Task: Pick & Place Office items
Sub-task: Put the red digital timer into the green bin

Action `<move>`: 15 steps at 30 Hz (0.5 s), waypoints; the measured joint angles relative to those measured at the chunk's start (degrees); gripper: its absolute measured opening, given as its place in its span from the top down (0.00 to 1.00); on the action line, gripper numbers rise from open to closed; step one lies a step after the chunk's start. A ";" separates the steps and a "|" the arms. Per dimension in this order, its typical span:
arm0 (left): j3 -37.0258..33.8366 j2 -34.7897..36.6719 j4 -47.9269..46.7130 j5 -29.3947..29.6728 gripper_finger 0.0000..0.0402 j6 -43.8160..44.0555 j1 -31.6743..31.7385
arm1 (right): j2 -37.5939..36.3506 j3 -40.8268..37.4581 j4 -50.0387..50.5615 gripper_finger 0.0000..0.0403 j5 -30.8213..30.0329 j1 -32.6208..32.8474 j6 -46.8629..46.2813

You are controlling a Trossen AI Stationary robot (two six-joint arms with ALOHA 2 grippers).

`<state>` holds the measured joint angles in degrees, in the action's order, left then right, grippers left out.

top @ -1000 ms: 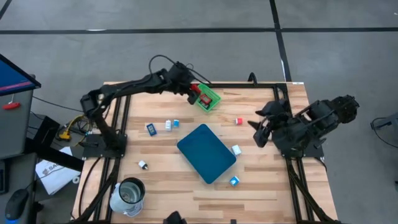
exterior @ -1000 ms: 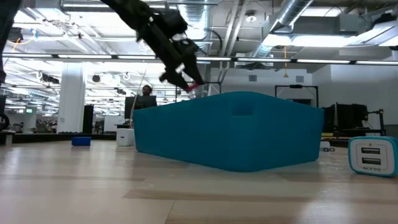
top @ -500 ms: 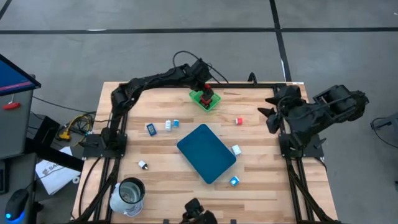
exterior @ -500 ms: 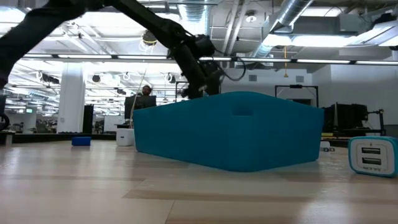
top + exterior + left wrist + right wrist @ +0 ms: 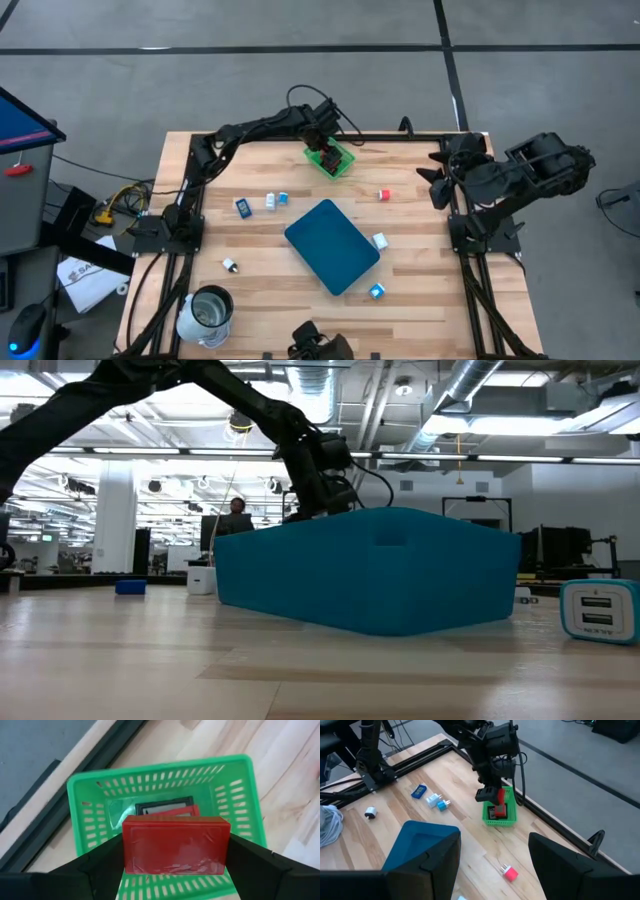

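Green basket [image 5: 235, 800], red and black pieces [image 5: 165, 809] inside

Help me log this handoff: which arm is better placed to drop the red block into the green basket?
Left. Its gripper holds the red block right above the green basket, which already has pieces inside. The right gripper waits open at the table's right edge.

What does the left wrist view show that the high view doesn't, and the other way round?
Only the left wrist view shows what lies in the green basket: a flat black piece and a red one under the red block the left tool holds. Only the high view shows the teal bin, the scattered small pieces, and the right tool waiting at the table's right edge. Both show the basket and the left tool over it.
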<state>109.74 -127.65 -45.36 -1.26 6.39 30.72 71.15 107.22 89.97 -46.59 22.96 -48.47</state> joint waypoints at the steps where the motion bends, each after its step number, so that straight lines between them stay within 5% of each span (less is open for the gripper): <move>1: -0.01 -0.01 -0.05 0.00 0.27 0.02 0.00 | -0.01 0.00 0.00 0.44 0.01 0.00 -0.02; 15: -0.01 -0.01 1.10 -0.72 0.22 0.04 -0.20 | 0.49 -0.04 -0.81 0.44 0.04 0.12 -1.05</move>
<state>109.73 -127.66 -44.26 -1.98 6.44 30.52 71.64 107.18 89.16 -46.55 23.08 -49.52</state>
